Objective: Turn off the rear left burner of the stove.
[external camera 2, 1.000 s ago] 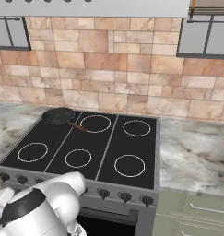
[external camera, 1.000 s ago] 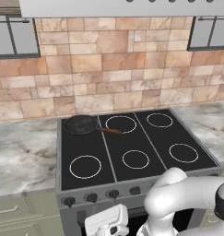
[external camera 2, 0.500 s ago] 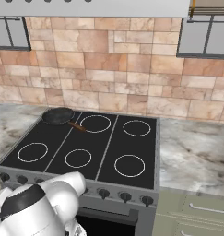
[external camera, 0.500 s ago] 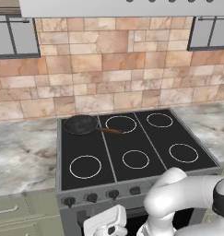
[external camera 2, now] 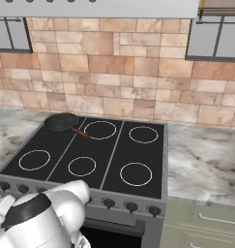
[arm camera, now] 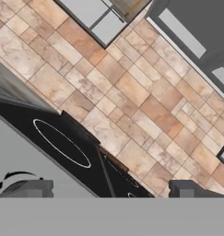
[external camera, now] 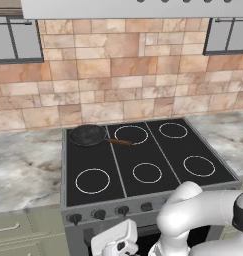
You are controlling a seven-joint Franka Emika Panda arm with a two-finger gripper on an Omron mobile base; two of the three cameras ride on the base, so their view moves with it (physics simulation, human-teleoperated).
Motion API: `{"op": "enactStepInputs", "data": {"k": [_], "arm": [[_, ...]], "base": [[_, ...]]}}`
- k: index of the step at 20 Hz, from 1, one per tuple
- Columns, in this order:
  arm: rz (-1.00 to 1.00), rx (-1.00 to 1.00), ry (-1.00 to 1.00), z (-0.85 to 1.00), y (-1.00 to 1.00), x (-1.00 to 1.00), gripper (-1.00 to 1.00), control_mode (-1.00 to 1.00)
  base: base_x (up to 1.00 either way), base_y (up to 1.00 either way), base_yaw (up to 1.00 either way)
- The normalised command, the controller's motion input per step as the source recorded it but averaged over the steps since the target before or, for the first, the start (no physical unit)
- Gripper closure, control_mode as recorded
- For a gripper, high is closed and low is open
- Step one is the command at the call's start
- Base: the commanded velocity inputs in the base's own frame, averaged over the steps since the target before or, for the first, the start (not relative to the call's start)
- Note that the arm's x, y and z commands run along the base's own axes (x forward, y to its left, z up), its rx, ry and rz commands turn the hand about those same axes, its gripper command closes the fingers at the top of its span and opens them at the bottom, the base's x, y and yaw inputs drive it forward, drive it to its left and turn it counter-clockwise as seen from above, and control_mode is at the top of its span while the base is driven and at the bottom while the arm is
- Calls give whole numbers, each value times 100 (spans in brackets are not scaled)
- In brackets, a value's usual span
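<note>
The stove (external camera: 143, 150) has a flat black glass top with white ring burners and a grey steel front. A row of small black knobs (external camera: 98, 214) runs along that front, also seen from the right (external camera 2: 132, 206). A dark frying pan (external camera: 87, 135) with a brown handle covers the rear left burner, so its ring is hidden; the pan (external camera 2: 61, 121) appears at the back left. My gripper (arm camera: 111, 191) hangs low in front of the stove's left half, below the knob row, open and empty. Its white hand (external camera: 114, 241) is at the bottom edge.
Marble counters flank the stove on the left (external camera: 23, 170) and right (external camera 2: 201, 164). A stone-tile backsplash (external camera: 123, 85) rises behind, with a hood above. Pale green drawers (external camera 2: 206, 223) sit under the right counter. My white arm (external camera: 203, 215) fills the space before the stove's right front.
The arm's elbow has shifted slightly. The stove, the pan and the open jaws look the same.
</note>
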Motion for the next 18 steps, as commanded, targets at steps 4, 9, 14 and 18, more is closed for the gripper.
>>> {"op": "enactStepInputs", "data": {"k": [4,9,14,18], "arm": [[0,0,0,0,-13,14,-100,-100],[0,0,0,0,-2,20,-100,-100],[0,0,0,0,0,22,-100,-100],[0,0,0,-8,0,6,-100,-100]], "base": [[0,0,0],[0,0,0],[0,0,0],[0,0,0]]}}
